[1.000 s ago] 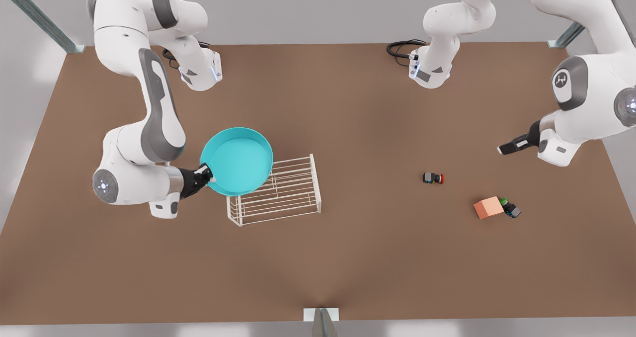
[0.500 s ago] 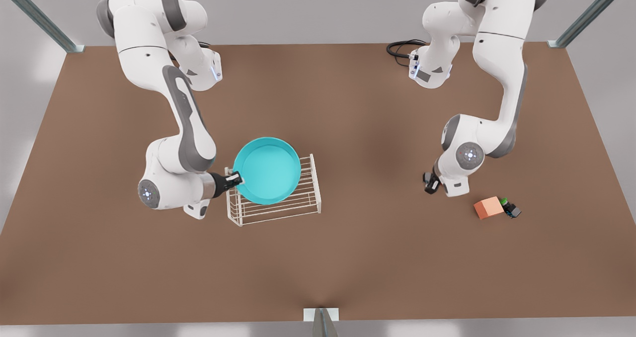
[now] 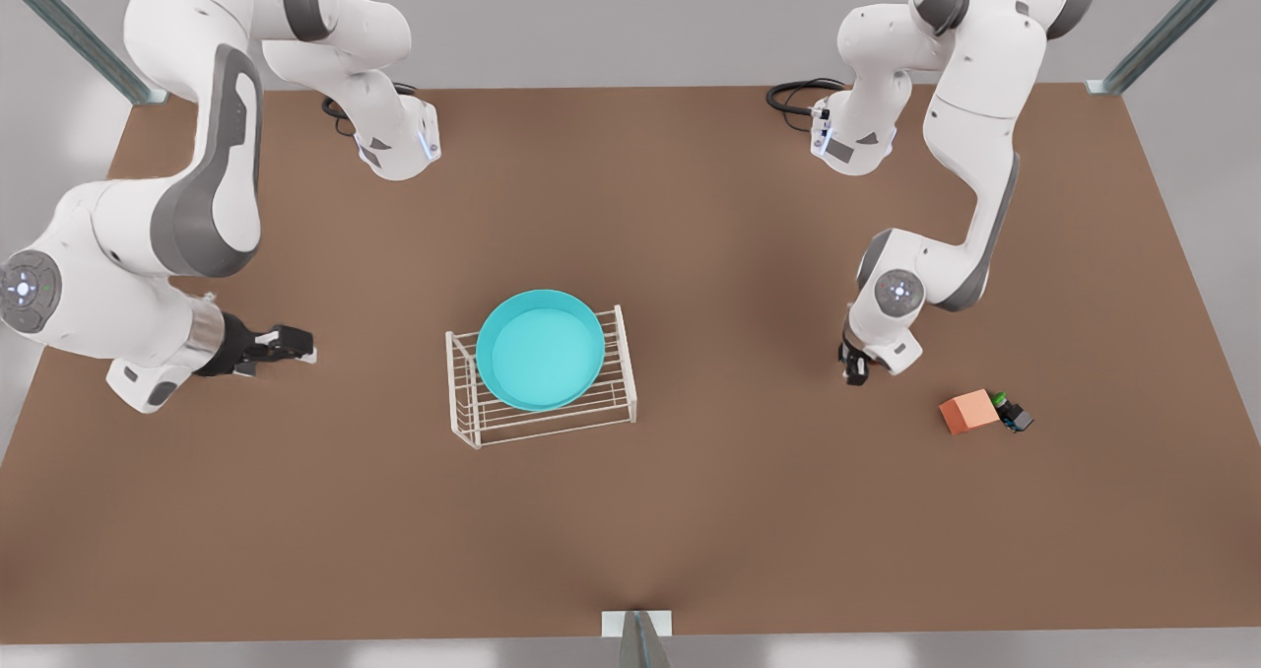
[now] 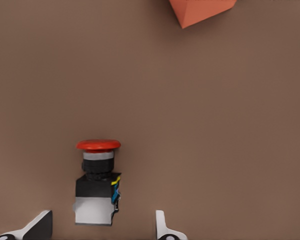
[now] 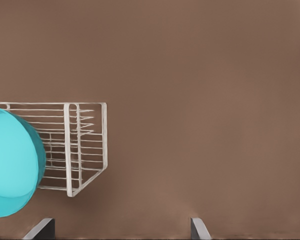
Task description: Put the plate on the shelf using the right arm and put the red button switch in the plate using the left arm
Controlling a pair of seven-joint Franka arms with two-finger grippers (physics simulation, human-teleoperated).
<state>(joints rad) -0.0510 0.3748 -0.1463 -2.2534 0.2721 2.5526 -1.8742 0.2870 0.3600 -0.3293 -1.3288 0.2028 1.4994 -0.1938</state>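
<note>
Left hand is seen lowered over the red button switch, its 2 fingertips spread apart on either side of the switch's grey base and not yet touching it. The switch lies on its side on the table, well to the front view's right of the shelf. In the left wrist view its long axis runs from the pale grey base, nearest the hand, through the black body to the red cap, so the cap is pointed away from the hand and roughly along the gap between the fingers. A corner of the orange block is seen beyond the cap, apart from it; in the front view that block is touched by the green-capped switch.

The plate is set flat on top of the shelf, rim up, so the 1st part of the task is judged done. The right hand is held off to the front view's left of the shelf, fingers parted and empty, and is judged to be waiting. What is left is judged to be the 2nd part: the switch is to be gripped, carried across and put in the plate.
</note>
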